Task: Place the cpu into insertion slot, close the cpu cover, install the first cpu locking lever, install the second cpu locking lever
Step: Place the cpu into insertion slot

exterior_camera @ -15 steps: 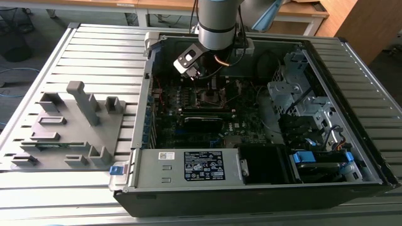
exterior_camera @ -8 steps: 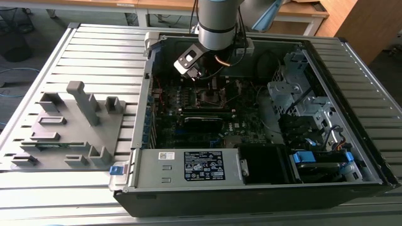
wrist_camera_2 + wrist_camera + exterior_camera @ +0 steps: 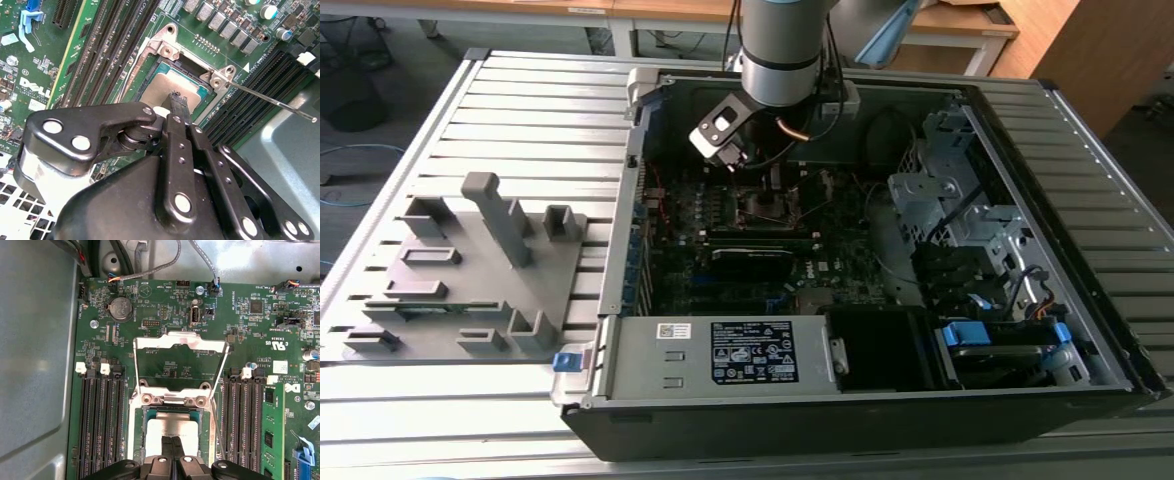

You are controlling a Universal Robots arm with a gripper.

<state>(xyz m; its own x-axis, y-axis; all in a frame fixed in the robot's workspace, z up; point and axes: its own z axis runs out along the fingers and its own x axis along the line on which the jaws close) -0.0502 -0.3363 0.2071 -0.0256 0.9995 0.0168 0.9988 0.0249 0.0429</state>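
Slatted table [image 3: 520, 120], desks [image 3: 974, 22] behind, bears open computer case [image 3: 854, 425] holding cpu [image 3: 172, 426].

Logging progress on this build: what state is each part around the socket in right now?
Grey-silver square cpu: lying in dark square insertion slot.
Silver window-frame cpu cover: open, swung back.
Thin wire locking lever: unlatched, sticking out.
Black gripper: shut, tips over cpu.

cpu cover [image 3: 180, 341] open, locking lever [image 3: 270, 100] jutting alongside
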